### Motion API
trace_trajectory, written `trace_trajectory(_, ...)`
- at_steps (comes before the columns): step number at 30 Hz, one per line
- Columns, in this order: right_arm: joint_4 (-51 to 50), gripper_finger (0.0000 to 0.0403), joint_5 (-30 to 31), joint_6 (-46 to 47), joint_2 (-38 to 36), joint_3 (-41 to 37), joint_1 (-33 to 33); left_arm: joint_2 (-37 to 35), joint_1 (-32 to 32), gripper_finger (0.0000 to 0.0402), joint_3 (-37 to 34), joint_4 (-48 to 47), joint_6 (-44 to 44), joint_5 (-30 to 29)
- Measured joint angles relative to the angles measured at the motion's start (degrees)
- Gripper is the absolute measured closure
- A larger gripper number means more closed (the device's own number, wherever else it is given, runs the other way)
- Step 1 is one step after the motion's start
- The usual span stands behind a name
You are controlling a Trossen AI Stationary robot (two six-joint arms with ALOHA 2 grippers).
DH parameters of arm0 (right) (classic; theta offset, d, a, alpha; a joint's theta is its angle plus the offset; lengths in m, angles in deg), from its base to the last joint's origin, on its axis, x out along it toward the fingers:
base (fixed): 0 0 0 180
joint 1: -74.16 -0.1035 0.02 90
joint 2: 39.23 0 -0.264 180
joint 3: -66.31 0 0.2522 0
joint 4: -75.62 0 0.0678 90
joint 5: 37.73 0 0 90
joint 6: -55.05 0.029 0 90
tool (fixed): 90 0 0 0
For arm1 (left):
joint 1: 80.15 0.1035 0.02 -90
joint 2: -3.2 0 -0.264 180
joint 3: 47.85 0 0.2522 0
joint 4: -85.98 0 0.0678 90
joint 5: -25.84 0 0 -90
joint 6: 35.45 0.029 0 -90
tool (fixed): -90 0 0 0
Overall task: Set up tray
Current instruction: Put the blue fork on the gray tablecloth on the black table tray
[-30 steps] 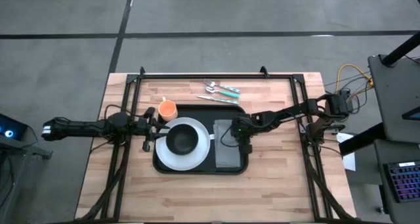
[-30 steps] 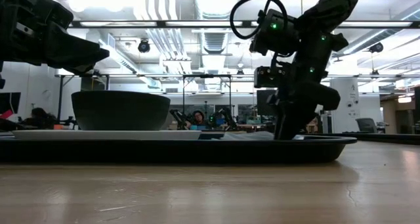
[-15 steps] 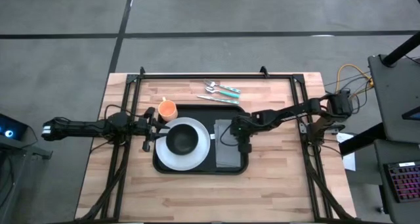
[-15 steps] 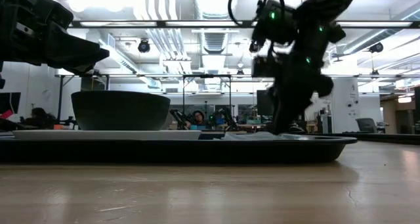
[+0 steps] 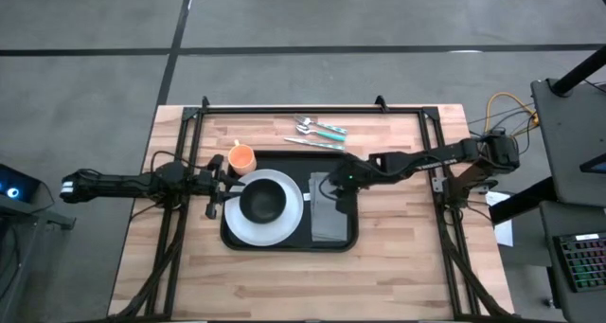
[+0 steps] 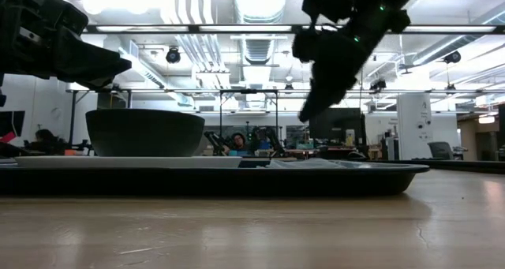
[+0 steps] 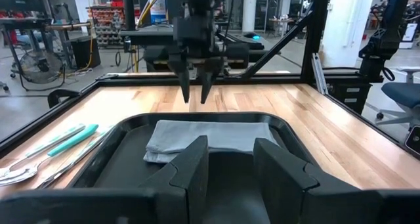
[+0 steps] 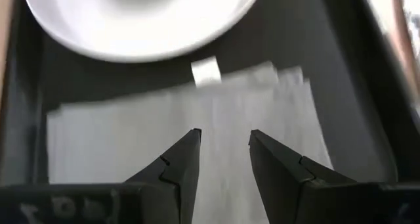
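Note:
The black tray (image 5: 284, 240) lies mid-table and holds a white plate (image 5: 284, 224) with a black bowl (image 5: 263, 202) on it. A grey folded napkin (image 5: 327, 224) lies flat in the tray's right part. My right gripper (image 5: 333, 196) hangs open above the napkin's far half (image 8: 131, 132), clear of it, and also shows in the low view (image 6: 304, 111). My left gripper (image 5: 225, 185) is open and empty over the tray's left rim, its fingers (image 7: 197, 161) pointing toward the bowl.
An orange cup (image 5: 242, 157) stands in the tray's far left corner. Cutlery with teal handles (image 5: 317, 132) lies on the wood beyond the tray's far edge. Bare wood lies in front of the tray and to its right.
My right gripper has risen off the napkin and moved a little toward the table's left and far edges, tipping as it rose. The napkin has stayed flat on the tray.

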Motion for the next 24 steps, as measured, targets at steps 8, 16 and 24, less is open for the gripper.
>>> trace_trajectory(8,8.5,0.0280,0.0,0.3,0.0,3.6,0.0,0.0,0.0,0.0297,0.0,0.0,0.0,0.0)
trace_trajectory(16,12.2,0.0280,0.1,-4.0,0.0,8.3,0.4,0.0,0.0,0.0297,0.0,0.0,0.0,0.0)
trace_trajectory(24,7.3,0.0280,0.0,-4.3,0.0,7.9,5.3,0.0,0.0,0.0297,0.0,0.0,0.0,0.0)
